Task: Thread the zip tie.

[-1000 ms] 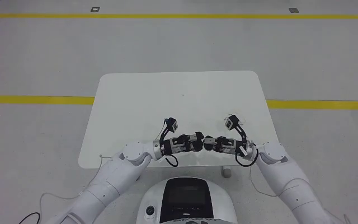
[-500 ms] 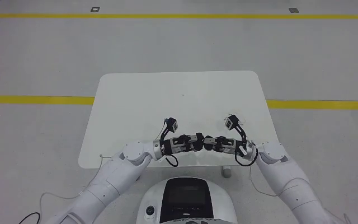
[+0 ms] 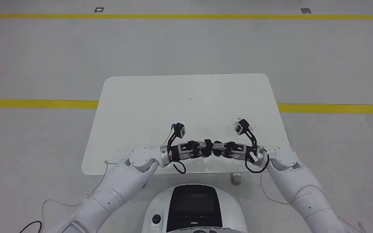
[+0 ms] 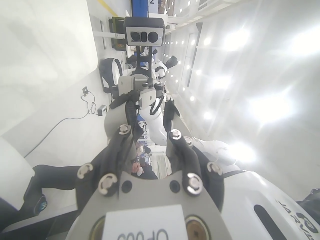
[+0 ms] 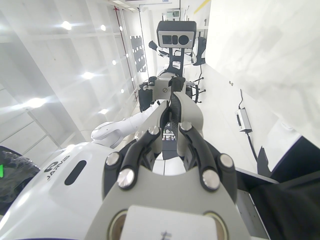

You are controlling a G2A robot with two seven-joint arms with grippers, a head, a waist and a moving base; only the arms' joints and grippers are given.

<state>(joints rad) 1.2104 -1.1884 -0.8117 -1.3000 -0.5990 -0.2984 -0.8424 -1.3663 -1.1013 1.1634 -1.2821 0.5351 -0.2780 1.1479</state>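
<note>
White worktop is the big thing here. Both pincers hang over its near edge, tip to tip. The left pincer has its jaws partly open with nothing visible between them. The right pincer is pinched nearly closed, on what I can't say. The zip tie is too small to pick out; my guess is it's right where the tips meet. It should be light, thin, slick, springy nylon, so I'd grip the tail just behind its tip to stop it bowing. I'd hold the head by its sides, slot clear.
</note>
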